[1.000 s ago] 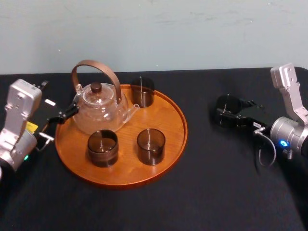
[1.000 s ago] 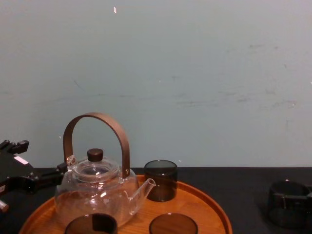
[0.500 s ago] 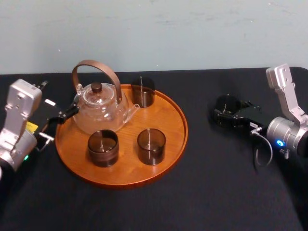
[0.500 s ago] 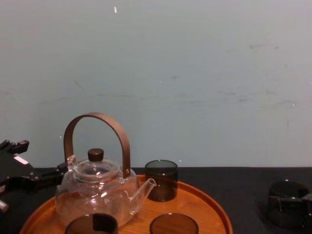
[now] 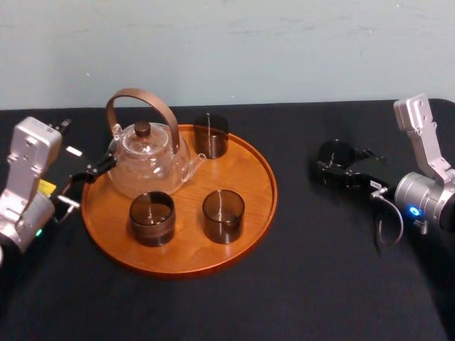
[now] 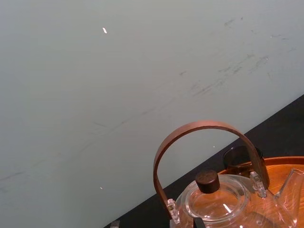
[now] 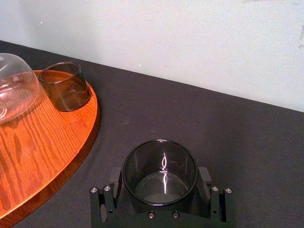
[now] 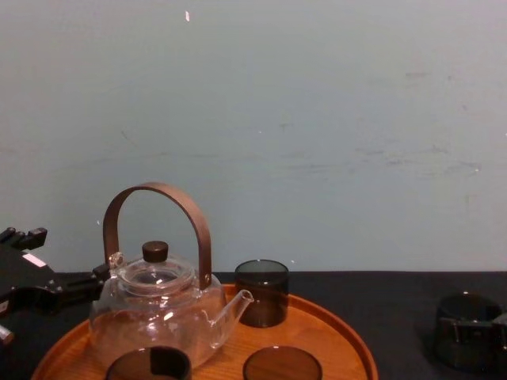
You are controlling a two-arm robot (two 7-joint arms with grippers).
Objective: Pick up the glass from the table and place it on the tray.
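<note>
Head view first: the glass (image 5: 335, 154) stands on the black tabletop (image 5: 298, 270), well to the right of the tray (image 5: 245, 167). The right hand (image 5: 340, 169) is open around it, one finger on each side. Over on the left, the left hand (image 5: 87, 183) sits at the tray's left rim, its fingers spread apart, one tip close beside the glass teapot (image 5: 146, 160). On the tray with the teapot are three tumblers: a back tumbler (image 5: 210, 135), a front-left tumbler (image 5: 151, 218) and a front-right tumbler (image 5: 223, 215).

Left wrist view now: the teapot (image 6: 218, 209) is right up close, its brown arched handle (image 6: 190, 130) against the pale wall (image 6: 118, 71). The back tumbler (image 6: 240, 161) and a strip of tray (image 6: 285, 164) are behind it.

Right wrist view: here's the clear look. The glass (image 7: 160, 171) is upright, and the black fingers (image 7: 113, 178) are spread open on both sides, so the right hand is not closed on it. The glass is on the dark tabletop (image 7: 213, 118), apart from the tray edge (image 7: 71, 147).

Chest view: teapot (image 8: 154, 313) and back tumbler (image 8: 261, 293) are on the tray (image 8: 333, 332). The glass (image 8: 466, 313) sits low at far right, at tabletop level.
</note>
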